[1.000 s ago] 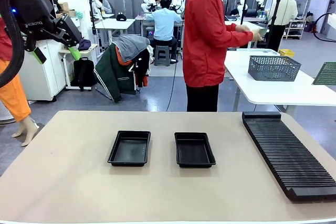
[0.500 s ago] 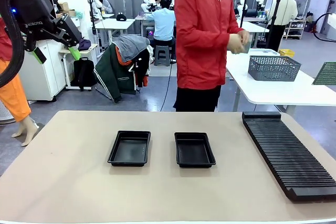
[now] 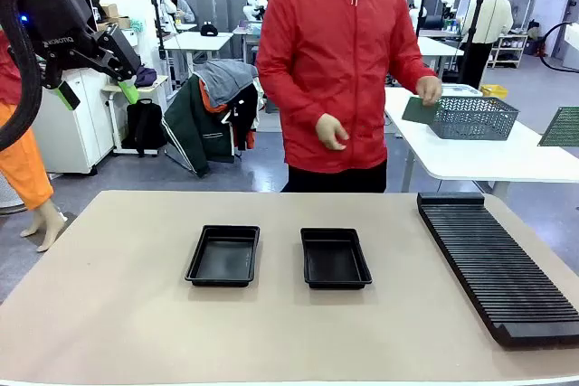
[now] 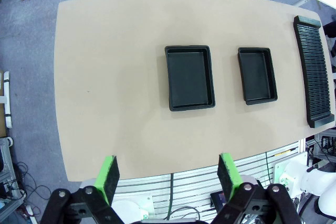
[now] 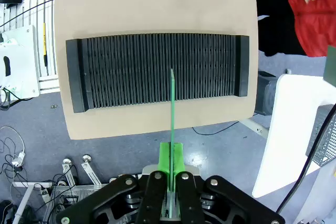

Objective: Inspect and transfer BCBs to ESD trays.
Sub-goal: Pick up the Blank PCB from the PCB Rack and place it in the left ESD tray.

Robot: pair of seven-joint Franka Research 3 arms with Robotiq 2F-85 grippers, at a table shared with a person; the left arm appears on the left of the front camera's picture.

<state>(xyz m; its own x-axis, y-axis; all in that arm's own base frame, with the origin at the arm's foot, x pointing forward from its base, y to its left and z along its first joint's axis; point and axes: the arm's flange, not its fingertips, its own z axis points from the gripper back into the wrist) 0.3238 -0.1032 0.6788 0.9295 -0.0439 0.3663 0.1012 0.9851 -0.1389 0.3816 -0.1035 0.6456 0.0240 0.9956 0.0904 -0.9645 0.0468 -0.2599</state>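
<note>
**Thin boards: hold by the edges**

The left fingers stand spread and empty above the tabletop. Two shallow glossy black plastic trays lie bare. The person's hand holds one thin flat green circuit board. The right fingers pinch a second green board over the black slotted rack. Probably light, stiff and fragile: grip rims, not faces.

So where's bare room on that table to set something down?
The widest bare patch is the table left of the left ESD tray. Narrower strips lie between it and the right ESD tray, and between that and the slotted rack, which crowds the right edge.
</note>
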